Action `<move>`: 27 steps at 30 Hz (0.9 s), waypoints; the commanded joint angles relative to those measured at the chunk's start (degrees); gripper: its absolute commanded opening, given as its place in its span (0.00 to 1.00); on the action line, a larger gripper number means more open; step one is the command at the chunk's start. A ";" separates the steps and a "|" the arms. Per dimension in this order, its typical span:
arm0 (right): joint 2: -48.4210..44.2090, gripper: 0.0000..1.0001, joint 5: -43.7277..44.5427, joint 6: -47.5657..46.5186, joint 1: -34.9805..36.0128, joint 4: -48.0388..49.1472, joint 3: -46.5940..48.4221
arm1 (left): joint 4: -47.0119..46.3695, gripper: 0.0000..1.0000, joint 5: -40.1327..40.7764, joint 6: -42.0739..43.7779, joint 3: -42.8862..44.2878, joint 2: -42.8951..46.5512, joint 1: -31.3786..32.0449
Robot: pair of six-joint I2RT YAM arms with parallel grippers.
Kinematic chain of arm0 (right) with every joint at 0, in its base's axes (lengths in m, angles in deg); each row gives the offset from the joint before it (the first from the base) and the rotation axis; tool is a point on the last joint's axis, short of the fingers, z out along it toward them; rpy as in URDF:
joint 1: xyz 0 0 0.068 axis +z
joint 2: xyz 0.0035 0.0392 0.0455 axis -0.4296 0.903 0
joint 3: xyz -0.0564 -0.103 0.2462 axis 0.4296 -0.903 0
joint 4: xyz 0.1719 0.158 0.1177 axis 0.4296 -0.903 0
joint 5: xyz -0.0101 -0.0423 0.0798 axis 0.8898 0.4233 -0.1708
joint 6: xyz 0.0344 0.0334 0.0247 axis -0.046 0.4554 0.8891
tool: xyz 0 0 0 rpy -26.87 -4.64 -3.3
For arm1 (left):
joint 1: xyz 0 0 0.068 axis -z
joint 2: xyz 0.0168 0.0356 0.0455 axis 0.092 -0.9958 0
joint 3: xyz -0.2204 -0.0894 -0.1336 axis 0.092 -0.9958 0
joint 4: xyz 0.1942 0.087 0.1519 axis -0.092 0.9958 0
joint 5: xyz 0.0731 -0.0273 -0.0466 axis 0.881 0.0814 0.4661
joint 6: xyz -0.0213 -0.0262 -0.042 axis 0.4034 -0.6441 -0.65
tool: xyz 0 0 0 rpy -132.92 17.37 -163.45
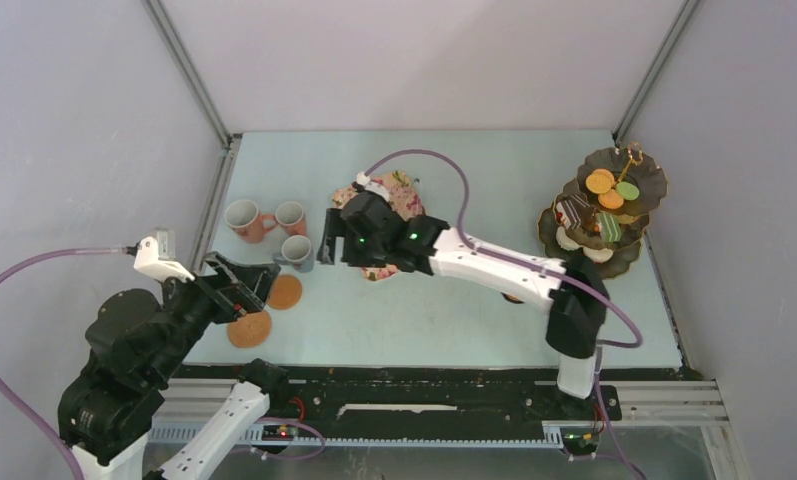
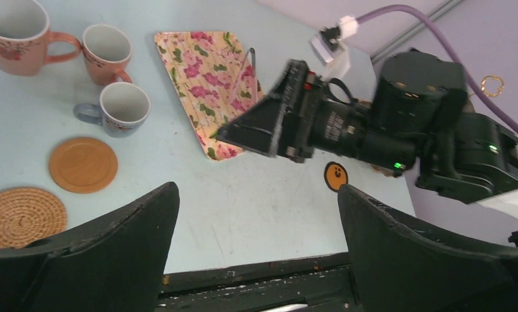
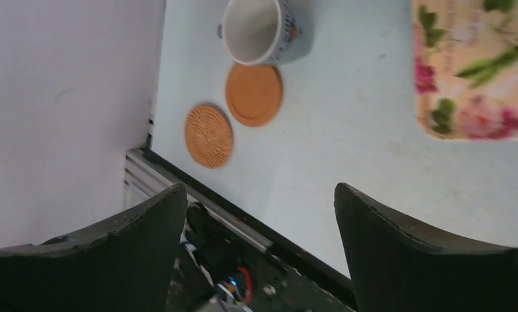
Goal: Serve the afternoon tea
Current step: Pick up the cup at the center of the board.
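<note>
The counter (image 1: pixel 454 310) is pale blue. Above it the right gripper (image 3: pixel 257 192) hangs released, fingers spread wide with nothing between them. The left gripper (image 2: pixel 257 188) is likewise released and bare, high over the near left corner and facing the right gripper (image 2: pixel 262 127).

The dark three-tier stand (image 1: pixel 649 170) stands well apart from both grippers, far off to the right gripper's rear, at the right edge of the counter. The floral tray (image 2: pixel 204 78) lies flat just to the right of the right gripper and ahead of the left gripper.

The three mugs sit upright ahead and to the left of the left gripper. The large pink-orange mug (image 2: pixel 15 29) is farthest and the small pink-orange mug (image 2: pixel 106 49) is beside it. The grey mug (image 3: pixel 259 29) is nearest, straight ahead of the right gripper.

The smooth coaster (image 3: pixel 253 94) lies just short of the grey mug. The woven coaster (image 3: pixel 208 136) lies beside it, closer to the left gripper. Both coasters are bare.

The treats are all on the stand, far from either gripper. The orange rounds (image 1: pixel 601 182) and a green macaron (image 1: pixel 627 190) are on top, with the cake slices (image 1: pixel 574 212) below. Thin tongs (image 2: pixel 242 77) rest on the tray.
</note>
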 commanded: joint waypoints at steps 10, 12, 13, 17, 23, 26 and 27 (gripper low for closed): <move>27.37 0.80 -2.45 17.82 -2.47 -2.60 25.57 | 2.58 0.98 1.70 3.71 1.56 2.02 -0.33; 29.05 0.80 -2.14 19.21 -2.58 -2.71 26.57 | 2.90 0.98 1.67 3.92 1.53 2.25 -0.33; 29.85 0.79 -2.70 20.08 -2.81 -2.34 26.72 | 3.08 0.98 1.68 4.04 1.59 2.41 -0.33; 33.10 0.74 -2.39 21.04 -3.08 -2.79 29.47 | 4.14 0.98 2.02 4.07 1.26 3.09 -0.31; 36.49 0.72 -2.41 20.92 -2.91 -4.79 34.25 | 4.17 0.98 1.73 3.69 0.13 4.25 -0.33; 35.25 0.73 -3.46 18.89 -3.06 -4.33 33.74 | 3.62 0.98 2.30 3.30 -1.57 3.81 -0.33; 34.36 0.74 -4.19 18.20 -3.35 -4.67 33.67 | 3.19 0.98 2.61 3.08 -2.67 3.49 -0.33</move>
